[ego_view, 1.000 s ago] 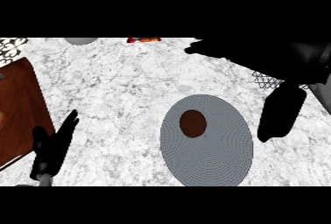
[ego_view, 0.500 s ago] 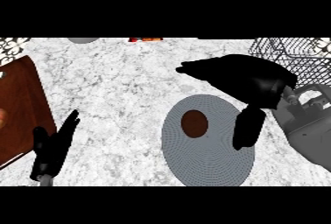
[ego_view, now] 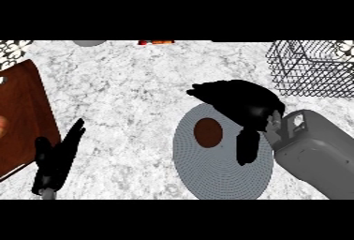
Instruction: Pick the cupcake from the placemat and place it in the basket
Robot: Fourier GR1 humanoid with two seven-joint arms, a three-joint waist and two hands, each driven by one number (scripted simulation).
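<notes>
Over the placemat (ego_view: 223,159), my right hand (ego_view: 243,104) hangs with its fingers (ego_view: 207,90) curled forward and bunched together, and the thumb (ego_view: 246,146) pointing down apart from them; nothing is caught between them yet. I read that posture as a pre-grasp: fingers on the far side, thumb on the near side, a gap kept for the cupcake.

The cupcake (ego_view: 208,131) sits on the placemat, toward its far-left part, seen from straight above as a brown disc. It lies just left of the thumb and just below the curled fingers, apart from both as far as I can tell. The hand would need to drop and shift a little left before closing.

Right of the placemat, the grey forearm (ego_view: 318,150) comes in from the lower right, angled so the palm faces down over the mat.

Beyond the placemat, at the far right, stands the wire basket (ego_view: 311,70), well apart from the cupcake. It is the drop point, so the carry should run up and to the right.

Left of the placemat, well apart, my left hand (ego_view: 56,159) rests with fingers straight and raised, idle. Further left lies a brown wooden board (ego_view: 24,117) at the counter's edge.
</notes>
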